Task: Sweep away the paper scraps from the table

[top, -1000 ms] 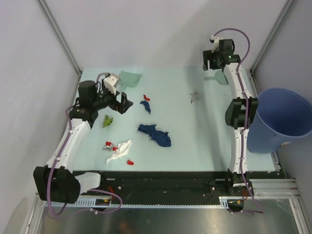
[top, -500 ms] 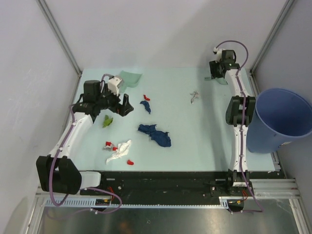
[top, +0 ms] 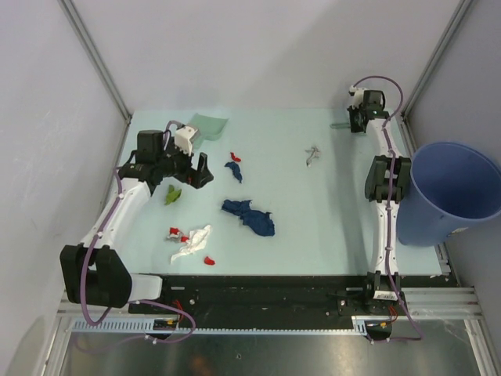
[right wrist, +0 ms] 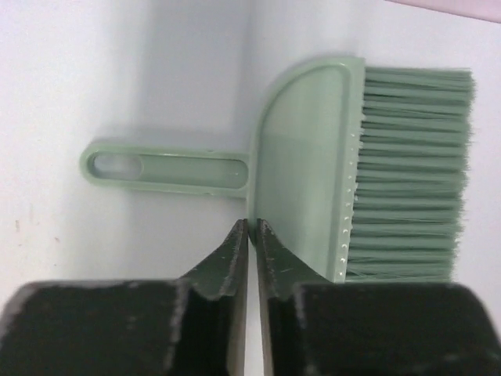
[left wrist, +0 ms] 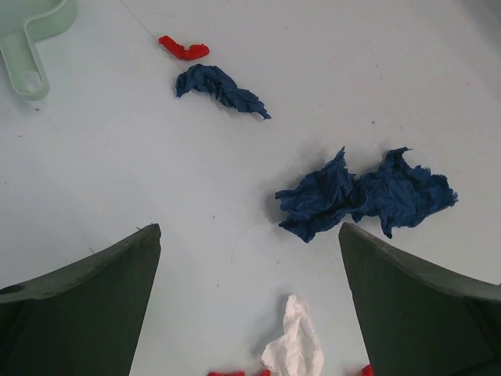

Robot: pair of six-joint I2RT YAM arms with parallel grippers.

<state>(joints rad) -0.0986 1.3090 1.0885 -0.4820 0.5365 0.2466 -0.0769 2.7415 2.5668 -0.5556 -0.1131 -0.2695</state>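
Bright, even light washes the table (top: 313, 211). Between the left fingers (left wrist: 78, 305), the scraps (left wrist: 364, 200) throw only faint, soft-edged shadows. Above the right fingers (right wrist: 223, 270), a broad grey shadow falls beside the brush (right wrist: 313, 172).

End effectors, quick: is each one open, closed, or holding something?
Left end effector: open, empty.
Right end effector: closed by the brush; grip cannot be told.

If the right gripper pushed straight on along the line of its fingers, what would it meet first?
The green brush. The right gripper, its jaws almost together, points at the edge of the brush head where the handle joins. The tips look at or just above it, but this view does not show whether they touch.
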